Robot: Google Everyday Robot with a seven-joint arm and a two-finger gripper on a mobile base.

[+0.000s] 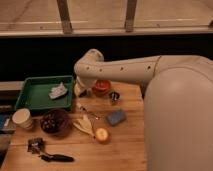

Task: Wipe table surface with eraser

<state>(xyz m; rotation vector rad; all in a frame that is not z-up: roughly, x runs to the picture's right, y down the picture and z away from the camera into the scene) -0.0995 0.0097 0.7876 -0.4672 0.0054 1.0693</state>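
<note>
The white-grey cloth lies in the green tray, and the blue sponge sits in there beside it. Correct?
Not quite. In the camera view the cloth is in the green tray, but the blue sponge lies on the table surface. The gripper hangs near the tray.

One light-brown plank wooden table surface. One green rectangular plastic tray, holding one crumpled white-grey cloth. One blue rectangular sponge. One white paper cup. One dark round bowl. One orange-red round bowl. One small dark metal cup. One peeled banana skin. One round orange fruit. One black-handled tool. One robot gripper, at the table's far edge beside the tray.
</note>
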